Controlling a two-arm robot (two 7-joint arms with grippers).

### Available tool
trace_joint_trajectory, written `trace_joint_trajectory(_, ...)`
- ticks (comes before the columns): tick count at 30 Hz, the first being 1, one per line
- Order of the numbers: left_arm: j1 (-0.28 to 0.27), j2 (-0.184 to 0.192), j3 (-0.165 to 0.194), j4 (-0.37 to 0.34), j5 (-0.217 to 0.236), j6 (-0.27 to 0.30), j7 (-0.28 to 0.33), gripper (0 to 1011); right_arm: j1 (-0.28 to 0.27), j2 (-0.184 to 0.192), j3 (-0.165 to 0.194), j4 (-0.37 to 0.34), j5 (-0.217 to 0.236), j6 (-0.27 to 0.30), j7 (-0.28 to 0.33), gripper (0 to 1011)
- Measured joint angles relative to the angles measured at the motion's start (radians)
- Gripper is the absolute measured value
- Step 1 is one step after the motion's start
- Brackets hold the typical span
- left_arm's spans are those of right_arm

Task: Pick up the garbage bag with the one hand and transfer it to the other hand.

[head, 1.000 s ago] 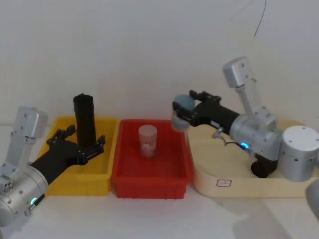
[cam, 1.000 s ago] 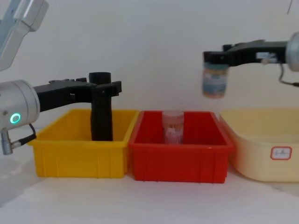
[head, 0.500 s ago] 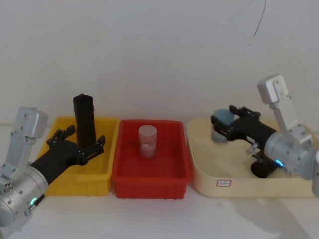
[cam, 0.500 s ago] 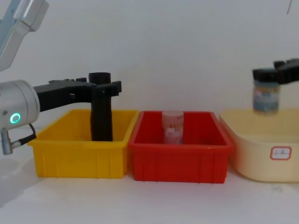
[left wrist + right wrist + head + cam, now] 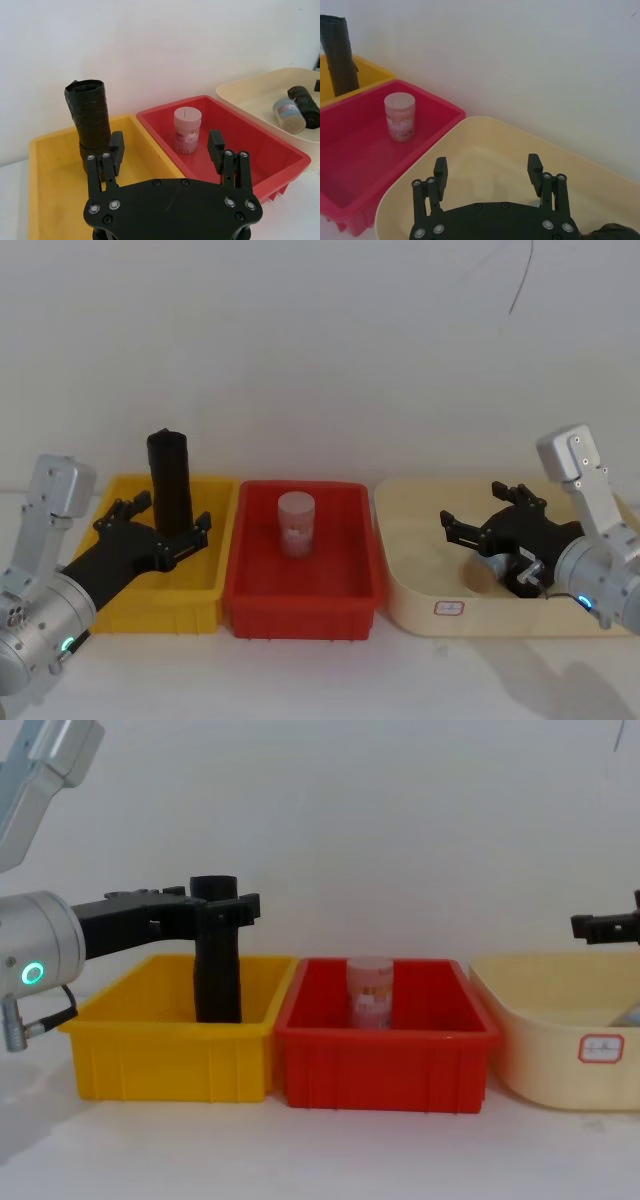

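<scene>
A black roll of garbage bags [image 5: 170,483] is seen standing upright at the back of the yellow bin [image 5: 205,606], in the left part of the head view; in the chest view [image 5: 217,952] it rises well above the bin's rim. The left gripper [image 5: 158,534], on a silver wrist with a green ring light [image 5: 33,973], is held level over the yellow bin with its fingers spread to one side of the roll. In the left wrist view one finger [image 5: 114,150] is seen just beside the roll [image 5: 90,117], while the other [image 5: 216,149] stands well apart from it, so the jaws are open and nothing is clamped.

A small jar with a pale lid [image 5: 296,524] is seen upright in the red bin [image 5: 300,615] at the centre of the frame. At the right, the right gripper [image 5: 482,524] is held over the cream tub [image 5: 420,602], with its fingers spread wide and nothing between them. In the left wrist view, a blue-lidded jar [image 5: 288,114] and a dark bundle [image 5: 305,102] are shown lying side by side in that tub, at the upper right of the frame.
</scene>
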Motion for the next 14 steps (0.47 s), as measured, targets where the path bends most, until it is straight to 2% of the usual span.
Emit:
trace_joint_trajectory(3, 0.0, 0.0, 0.0, 0.0, 0.0, 0.0, 0.0, 1002, -0.008, 0.002, 0.004, -0.008, 0.001, -0.002, 0.004, 1001)
trace_joint_trajectory(10, 0.0, 0.0, 0.0, 0.0, 0.0, 0.0, 0.0, 1002, -0.049, 0.004, 0.034, -0.054, 0.022, -0.033, 0.012, 1000)
trace_joint_trajectory(14, 0.0, 0.0, 0.0, 0.0, 0.0, 0.0, 0.0, 1002, -0.081, 0.0, 0.06, -0.094, 0.049, -0.065, 0.018, 1000)
